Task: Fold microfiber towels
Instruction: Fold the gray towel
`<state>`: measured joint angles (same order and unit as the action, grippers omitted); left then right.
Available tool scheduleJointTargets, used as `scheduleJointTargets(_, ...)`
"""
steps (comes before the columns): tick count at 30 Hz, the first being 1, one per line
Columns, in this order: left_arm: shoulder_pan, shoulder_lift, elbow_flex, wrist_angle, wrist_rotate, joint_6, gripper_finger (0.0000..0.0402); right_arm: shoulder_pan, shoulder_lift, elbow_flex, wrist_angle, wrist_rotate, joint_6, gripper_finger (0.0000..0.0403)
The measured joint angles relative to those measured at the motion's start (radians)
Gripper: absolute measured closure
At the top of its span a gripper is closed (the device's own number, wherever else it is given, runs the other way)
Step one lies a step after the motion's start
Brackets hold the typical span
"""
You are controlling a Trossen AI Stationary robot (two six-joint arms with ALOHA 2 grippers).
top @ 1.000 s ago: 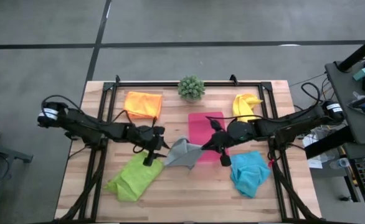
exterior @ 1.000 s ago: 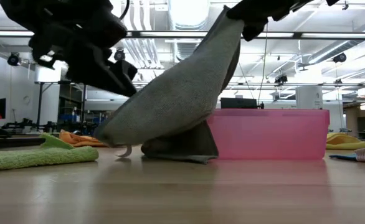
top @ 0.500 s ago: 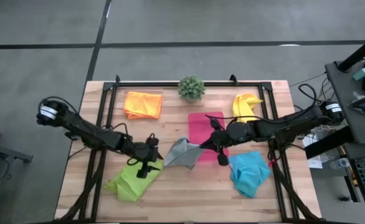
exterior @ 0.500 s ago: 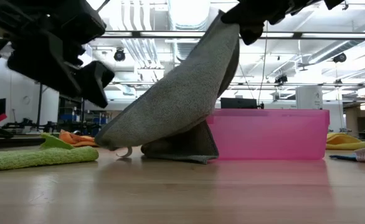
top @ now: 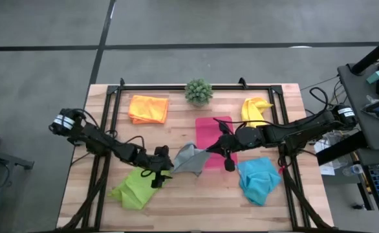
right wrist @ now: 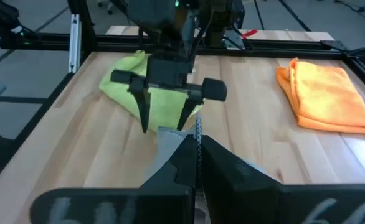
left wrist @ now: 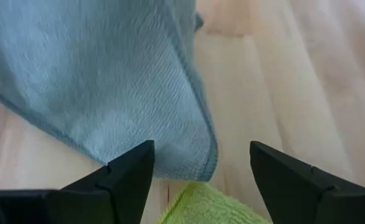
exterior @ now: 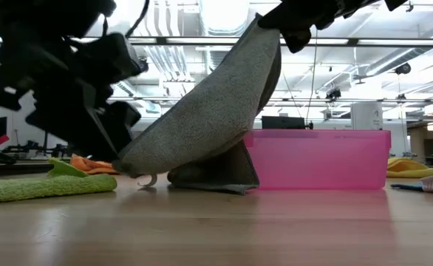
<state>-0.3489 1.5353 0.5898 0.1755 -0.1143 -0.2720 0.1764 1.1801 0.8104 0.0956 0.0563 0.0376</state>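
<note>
Pale wooden table top (top: 196,194) with a black rail frame, grey concrete floor around it, a lit workshop hall beyond.

Left gripper (top: 158,173) sits low over the table, fingers spread wide and released, nothing gripped between them. Just ahead of its fingertips lies the near corner of the soft grey microfiber towel (top: 189,158); in the left wrist view that corner (left wrist: 108,74) drapes down to the wood between the two dark fingers (left wrist: 129,174), not pinched. Just beneath and behind this gripper lies the rumpled lime green microfiber towel (top: 136,188), flat on the table.

Right gripper (top: 216,147) is clenched on the far upper corner of the grey towel, holding it lifted; the low view shows the cloth (exterior: 209,125) hanging as a slanted tent from that grip down to the table, its lower edge bunched on the wood. Directly behind this gripper lies the rigid pink rectangular bin (top: 214,133). Beside the right arm, toward the table's front edge, lies the crumpled turquoise blue microfiber towel (top: 259,180). On the arm's other side, toward the back rail, lies the folded yellow microfiber towel (top: 255,110).

Well beyond the left gripper, near the back rail, lies the folded orange microfiber towel (top: 148,108). Small spiky green potted plant (top: 198,91) stands at the back edge, middle.
</note>
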Motion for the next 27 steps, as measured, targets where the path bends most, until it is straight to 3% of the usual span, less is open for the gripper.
scheduleJointTargets(9,0.001,0.039,0.007,0.046,-0.017,-0.036,0.0224,0.0,0.0,0.0,0.014,0.009,-0.005,0.0394)
scheduleJointTargets(18,0.002,0.0,0.006,-0.002,-0.063,-0.037,0.0387,0.0,0.0,0.0,0.016,0.017,-0.011,0.0394)
scheduleJointTargets(22,0.002,-0.084,0.008,-0.051,-0.09,-0.008,0.0399,0.0,0.0,-0.001,0.053,0.021,-0.011,0.0394)
scheduleJointTargets(27,0.002,-0.307,0.037,-0.189,-0.116,0.074,0.0401,0.0,0.0,0.016,0.102,0.022,-0.012,0.0394)
